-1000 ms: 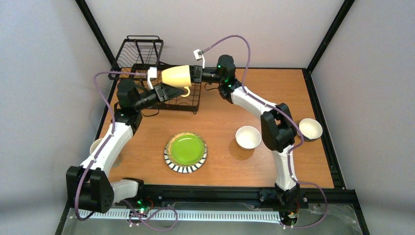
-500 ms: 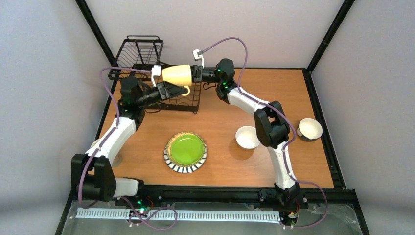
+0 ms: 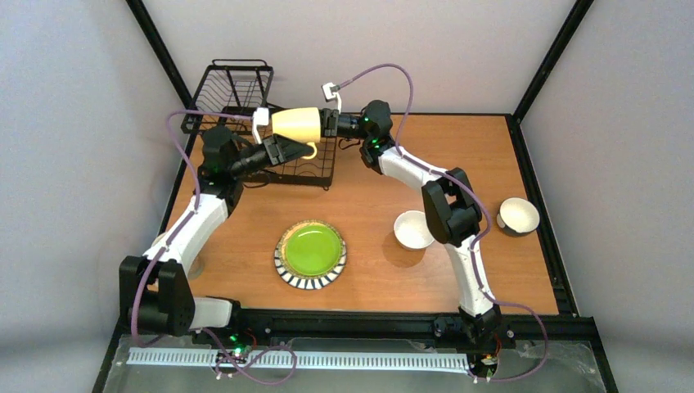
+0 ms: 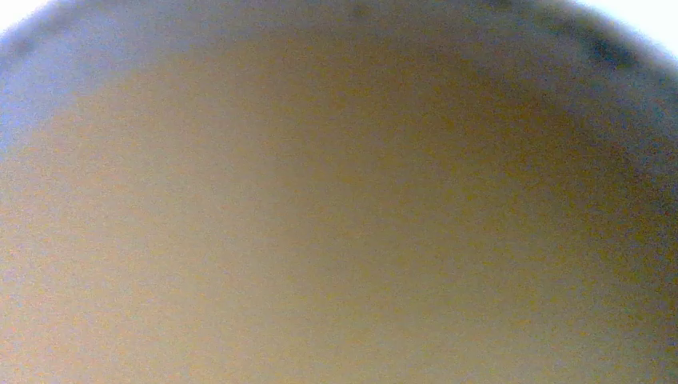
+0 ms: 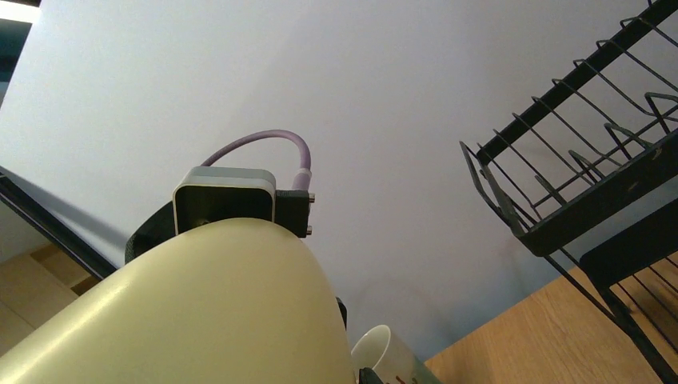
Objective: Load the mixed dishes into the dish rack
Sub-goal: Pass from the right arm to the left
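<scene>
Cream mug point(image 3: 296, 124), seen from above: where is it?
— Lying on its side in the air over the dish rack point(image 3: 233, 94), at the far left of the table point(image 3: 368, 184). The right gripper point(image 3: 326, 123) is clamped on the mug's right end, and the handle hangs down.
— And the other arm?
— The left gripper point(image 3: 288, 151) sits just under the mug, by the handle. Its jaws are spread wide and clamp nothing that I can see.
— Other dishes?
— A lime-green plate point(image 3: 310, 252) with a striped rim lies flat near the middle front. A cream-white bowl point(image 3: 414, 229) stands to its right, and a second bowl point(image 3: 519, 214) is near the right edge.
— Left wrist view?
— Only a blurred cream surface, the cream mug point(image 4: 336, 224), filling the frame. The fingers are out of sight.
— Right wrist view?
— The cream mug point(image 5: 200, 312) bulges up from the lower left. Behind it is a grey-white camera box point(image 5: 225, 198) with a purple cable point(image 5: 264, 142). The dish rack point(image 5: 576, 208) stands at the right, its wire basket tier raised above the wood. A white-rimmed cup point(image 5: 374, 349) peeks in at the bottom edge. This gripper's own fingers are hidden here.
</scene>
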`<act>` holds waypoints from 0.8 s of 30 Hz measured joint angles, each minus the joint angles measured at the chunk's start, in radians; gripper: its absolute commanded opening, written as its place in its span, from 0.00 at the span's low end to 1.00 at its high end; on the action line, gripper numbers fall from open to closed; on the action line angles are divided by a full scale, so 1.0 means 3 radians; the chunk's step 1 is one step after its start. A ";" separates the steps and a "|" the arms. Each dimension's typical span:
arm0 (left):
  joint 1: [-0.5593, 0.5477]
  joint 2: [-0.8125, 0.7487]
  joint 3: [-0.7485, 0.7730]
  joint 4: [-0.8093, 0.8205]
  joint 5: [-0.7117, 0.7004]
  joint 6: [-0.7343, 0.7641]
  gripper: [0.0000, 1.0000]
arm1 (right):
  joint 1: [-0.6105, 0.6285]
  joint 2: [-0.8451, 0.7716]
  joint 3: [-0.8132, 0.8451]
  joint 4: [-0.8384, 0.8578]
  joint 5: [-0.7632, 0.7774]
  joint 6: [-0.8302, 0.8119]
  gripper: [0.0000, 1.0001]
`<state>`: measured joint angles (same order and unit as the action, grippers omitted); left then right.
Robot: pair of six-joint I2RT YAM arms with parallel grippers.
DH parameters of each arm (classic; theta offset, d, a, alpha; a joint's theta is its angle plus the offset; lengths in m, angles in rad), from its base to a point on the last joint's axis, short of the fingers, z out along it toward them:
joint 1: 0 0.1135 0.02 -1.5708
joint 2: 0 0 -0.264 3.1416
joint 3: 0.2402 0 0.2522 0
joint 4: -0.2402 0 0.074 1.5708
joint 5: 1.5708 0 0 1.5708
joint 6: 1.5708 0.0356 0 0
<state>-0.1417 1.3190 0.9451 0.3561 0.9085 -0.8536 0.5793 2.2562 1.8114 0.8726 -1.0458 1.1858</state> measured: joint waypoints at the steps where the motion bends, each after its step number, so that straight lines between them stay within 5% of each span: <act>1: 0.0000 -0.0001 0.0000 -0.0017 -0.0011 0.0015 1.00 | 0.0000 0.0004 0.0000 -0.0003 0.0001 0.0000 0.02; 8: -0.0001 -0.0036 0.0001 -0.0103 -0.0167 0.0093 0.88 | 0.0000 0.0017 0.0017 -0.0056 0.0034 -0.0060 0.02; 24: 0.0000 -0.0080 0.0000 0.0140 -0.0306 -0.0329 0.24 | -0.0006 0.0093 0.0220 -0.0098 0.0139 -0.0061 0.03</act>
<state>-0.1417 1.2949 0.9451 0.3981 0.8165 -0.9524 0.5774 2.2841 1.8774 0.8433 -1.0042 1.1675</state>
